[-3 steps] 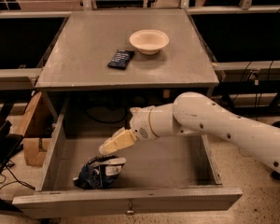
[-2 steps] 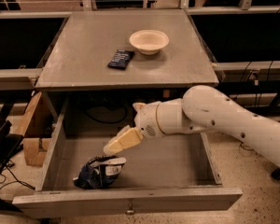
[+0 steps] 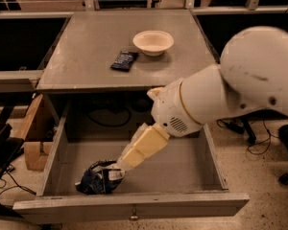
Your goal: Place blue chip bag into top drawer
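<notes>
The blue chip bag lies crumpled on the floor of the open top drawer, at its front left. The drawer is pulled far out from under the table, and its small knob shows at the centre of the front panel. My gripper points down and left into the drawer. Its cream tip is right at the bag's upper right edge, and I cannot tell whether it touches. My large white arm fills the right side of the view and hides the drawer's back right part.
On the grey table top stand a cream bowl and a small flat dark packet. A cardboard box sits on the floor left of the drawer. Cables lie on the floor at the right.
My arm has swung closer to the camera and looks much larger. The gripper tip has risen. The bag has not moved.
</notes>
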`<state>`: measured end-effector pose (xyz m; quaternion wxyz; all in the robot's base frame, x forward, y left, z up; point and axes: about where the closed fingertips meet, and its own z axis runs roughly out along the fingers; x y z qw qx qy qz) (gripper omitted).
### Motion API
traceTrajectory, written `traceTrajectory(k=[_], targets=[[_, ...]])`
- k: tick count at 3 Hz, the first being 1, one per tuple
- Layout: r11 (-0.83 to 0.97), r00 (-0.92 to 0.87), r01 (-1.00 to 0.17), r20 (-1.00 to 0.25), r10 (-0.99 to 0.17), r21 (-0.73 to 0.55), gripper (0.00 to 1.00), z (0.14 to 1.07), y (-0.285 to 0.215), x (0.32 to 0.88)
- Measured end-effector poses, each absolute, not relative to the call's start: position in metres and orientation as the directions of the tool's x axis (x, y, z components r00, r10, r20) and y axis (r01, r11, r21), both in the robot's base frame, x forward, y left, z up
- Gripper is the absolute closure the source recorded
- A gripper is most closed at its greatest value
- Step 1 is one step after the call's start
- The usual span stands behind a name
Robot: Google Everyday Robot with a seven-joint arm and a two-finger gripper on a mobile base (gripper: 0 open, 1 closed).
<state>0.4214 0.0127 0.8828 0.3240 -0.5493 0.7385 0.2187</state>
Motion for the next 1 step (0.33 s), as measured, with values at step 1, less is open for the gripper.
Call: traceTrajectory(k=[1], targets=[[0.362,-0.204,-0.924,-0.637,-0.743,-0.126,0.0,0.9374,-0.001,0.4101]])
